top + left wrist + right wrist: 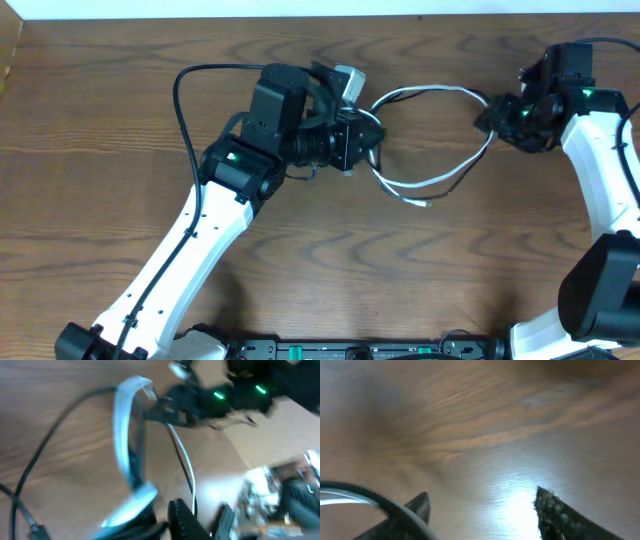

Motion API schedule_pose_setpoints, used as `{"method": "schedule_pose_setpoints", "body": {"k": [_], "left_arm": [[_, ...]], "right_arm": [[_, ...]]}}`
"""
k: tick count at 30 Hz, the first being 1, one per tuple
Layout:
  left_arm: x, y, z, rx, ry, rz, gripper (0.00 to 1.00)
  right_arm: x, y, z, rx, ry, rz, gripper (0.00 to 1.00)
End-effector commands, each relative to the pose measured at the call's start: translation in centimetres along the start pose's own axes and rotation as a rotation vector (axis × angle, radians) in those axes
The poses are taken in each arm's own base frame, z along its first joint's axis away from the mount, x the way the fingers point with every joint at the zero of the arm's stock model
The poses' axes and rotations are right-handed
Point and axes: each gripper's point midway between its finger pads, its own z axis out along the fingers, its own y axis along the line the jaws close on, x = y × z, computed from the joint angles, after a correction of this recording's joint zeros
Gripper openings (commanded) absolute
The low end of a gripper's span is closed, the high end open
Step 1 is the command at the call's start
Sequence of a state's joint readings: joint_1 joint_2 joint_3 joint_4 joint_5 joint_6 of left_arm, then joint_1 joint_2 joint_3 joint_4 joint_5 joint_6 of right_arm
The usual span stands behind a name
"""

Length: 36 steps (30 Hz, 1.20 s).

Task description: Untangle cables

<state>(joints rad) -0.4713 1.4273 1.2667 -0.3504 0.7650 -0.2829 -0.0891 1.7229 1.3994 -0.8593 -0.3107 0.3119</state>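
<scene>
Two thin cables, one white (425, 91) and one black (470, 165), hang looped together above the wooden table (120, 120) between both grippers. The right gripper (490, 115) has its jaws spread, with nothing between them. The left gripper (372, 135) meets the loop's left end; blur hides whether its jaws are grasping.

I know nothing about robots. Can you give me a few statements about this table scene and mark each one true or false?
1. White and black cables run between the two arms. True.
2. The right jaws are pressed shut. False: the fingers stand apart, with bare table between them.
3. The cables hang over the table's edge. False: they hang above the wooden top, well inside it.
4. A green light glows on the left arm. True.
</scene>
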Motion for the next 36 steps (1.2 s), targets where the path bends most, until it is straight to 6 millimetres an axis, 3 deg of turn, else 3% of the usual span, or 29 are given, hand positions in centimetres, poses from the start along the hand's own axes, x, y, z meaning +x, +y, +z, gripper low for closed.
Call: {"method": "schedule_pose_setpoints", "body": {"k": [1,4,7,10,14,22,27,32,36], "left_arm": [[1.4,-2.7,0.4,0.208,0.085,0.052,0.31],[1.6,-3.4,0.6,0.277,0.102,0.056,0.41],[1.4,-3.6,0.5,0.293,0.094,0.078,0.41],[1.1,-3.0,0.7,0.252,0.080,0.084,0.22],[1.1,-1.3,1.1,0.153,0.071,0.062,0.21],[1.9,2.8,2.8,-0.010,0.094,0.008,0.50],[3.6,5.6,6.0,-0.075,0.148,-0.015,0.57],[5.2,6.6,11.2,-0.049,0.172,0.032,0.65],[7.1,9.0,15.4,-0.106,0.182,0.065,0.65]], "right_arm": [[0.6,3.6,-0.4,-0.184,0.029,-0.161,0.74],[1.3,5.5,-0.8,-0.291,0.048,-0.232,0.87],[1.9,7.1,-1.4,-0.393,0.061,-0.280,0.90],[1.9,7.3,-1.5,-0.407,0.063,-0.281,0.89],[1.9,7.0,-1.3,-0.384,0.060,-0.284,0.87],[1.4,3.5,-0.3,-0.174,0.055,-0.187,0.85],[1.7,2.7,-0.2,-0.129,0.066,-0.179,0.84],[1.1,1.5,-0.2,-0.080,0.050,-0.151,0.82],[0.8,0.5,-0.5,-0.072,0.045,-0.115,0.83]]}}
